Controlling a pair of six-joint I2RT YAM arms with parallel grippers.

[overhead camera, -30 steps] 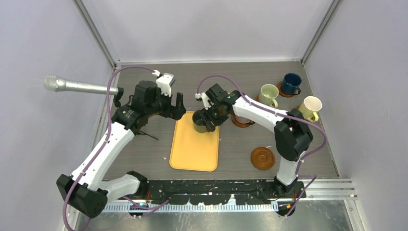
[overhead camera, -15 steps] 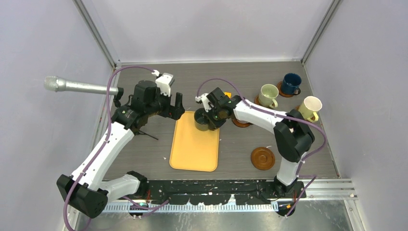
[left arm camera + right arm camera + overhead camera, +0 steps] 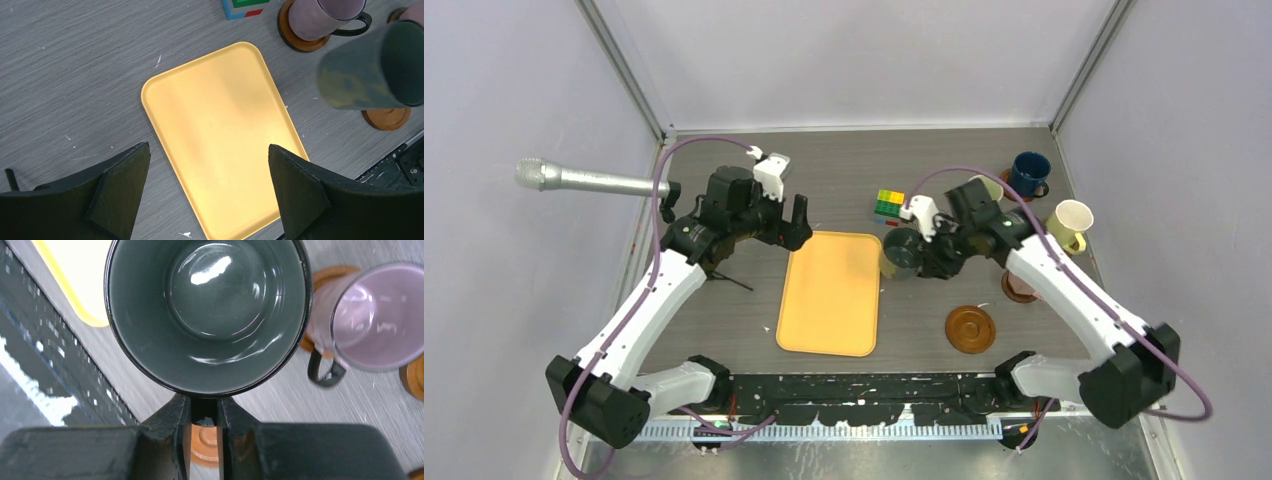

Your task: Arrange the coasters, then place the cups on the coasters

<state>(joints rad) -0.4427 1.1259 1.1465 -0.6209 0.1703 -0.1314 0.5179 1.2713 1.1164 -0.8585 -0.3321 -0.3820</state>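
Where the right gripper (image 3: 204, 410) showed in its own camera, its fingers were clenched on the handle of the dark green mug (image 3: 902, 252). The mug sat mouth upward just right of the far right corner of the yellow tray (image 3: 829, 295) (whether its base touched the table could not be told).

Item: left gripper (image 3: 207, 152), jaws released and wide, holding nothing, hanging over the far left part of the tray.

Item: mauve mug (image 3: 325, 12), upright on a coaster (image 3: 294, 37), just right of the green one and near the coloured cube (image 3: 888, 205).

Item: navy mug (image 3: 1029, 172), at the far right of the table (image 3: 924, 150). The light green mug (image 3: 982, 186) stood just left of it, partly hidden by the right arm. The pale yellow mug (image 3: 1069, 222) stood nearer, by the right wall.

Item: one bare coaster (image 3: 970, 328) toward the front edge, right of the tray. A second coaster (image 3: 1012, 292) lay half hidden under the right arm.

Item: microphone (image 3: 574, 178), jutting in at the left wall.
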